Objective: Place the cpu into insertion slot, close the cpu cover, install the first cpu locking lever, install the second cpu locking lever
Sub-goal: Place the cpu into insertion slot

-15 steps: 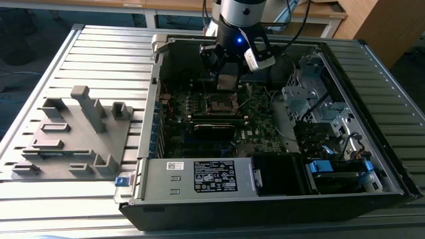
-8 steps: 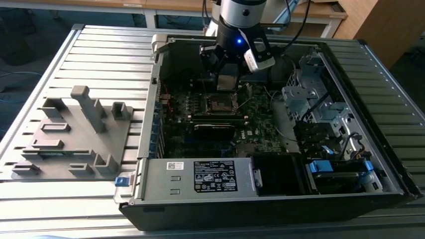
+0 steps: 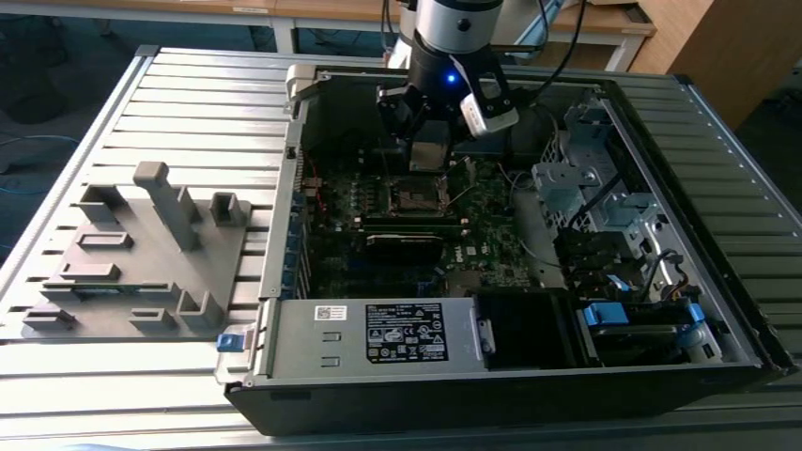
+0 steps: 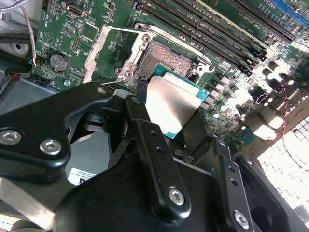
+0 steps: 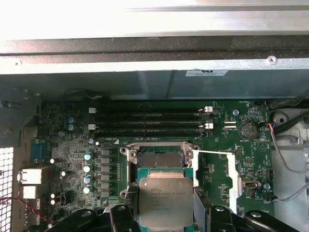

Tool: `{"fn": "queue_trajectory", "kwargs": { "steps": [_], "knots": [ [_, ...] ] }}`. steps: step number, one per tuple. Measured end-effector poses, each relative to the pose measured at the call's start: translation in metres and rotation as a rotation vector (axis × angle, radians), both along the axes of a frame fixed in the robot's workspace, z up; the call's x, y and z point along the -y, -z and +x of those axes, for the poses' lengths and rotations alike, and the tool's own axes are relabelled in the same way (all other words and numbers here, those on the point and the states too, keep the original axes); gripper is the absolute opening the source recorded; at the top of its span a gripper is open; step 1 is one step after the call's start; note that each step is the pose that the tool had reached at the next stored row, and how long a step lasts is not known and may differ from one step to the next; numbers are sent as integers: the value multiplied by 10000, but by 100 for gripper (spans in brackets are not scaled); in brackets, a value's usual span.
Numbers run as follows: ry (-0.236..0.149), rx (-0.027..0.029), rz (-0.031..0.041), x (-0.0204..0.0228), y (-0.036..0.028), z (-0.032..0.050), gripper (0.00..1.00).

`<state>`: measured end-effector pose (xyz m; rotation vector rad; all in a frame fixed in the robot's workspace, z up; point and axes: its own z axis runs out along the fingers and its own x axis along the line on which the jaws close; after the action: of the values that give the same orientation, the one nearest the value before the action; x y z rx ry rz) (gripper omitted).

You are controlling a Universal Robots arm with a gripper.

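My gripper [image 3: 429, 158] hangs inside the open computer case, shut on the cpu [image 3: 429, 153], a thin square chip with a silvery face. In both wrist views the cpu [image 5: 165, 200] [image 4: 170, 102] sits between the two black fingers [image 5: 203, 209], held by its edges. The insertion slot [image 5: 160, 158] [image 4: 164, 63] [image 3: 419, 195] lies just beyond the chip, its dark centre bare. The chip hovers above the board, apart from the slot. The cpu cover [image 5: 235, 175] [image 4: 99, 50], a silvery frame, is swung open to one side of the slot.
Long black memory slots [image 5: 152, 123] run beside the socket. A coin cell [image 5: 248, 129] and loose wires [image 5: 285, 159] lie past the cover. In the exterior view, a drive cage [image 3: 589, 188] is at the right, the power supply [image 3: 401, 331] in front, and a grey fixture [image 3: 145, 254] at the left.
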<state>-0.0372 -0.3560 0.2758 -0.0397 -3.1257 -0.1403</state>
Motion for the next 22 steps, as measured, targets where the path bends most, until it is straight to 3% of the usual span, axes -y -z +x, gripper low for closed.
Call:
{"fn": "queue_trajectory", "kwargs": {
  "steps": [22],
  "knots": [
    [0, 19, 1, 0, 35, -2, 54]
  ]
}}
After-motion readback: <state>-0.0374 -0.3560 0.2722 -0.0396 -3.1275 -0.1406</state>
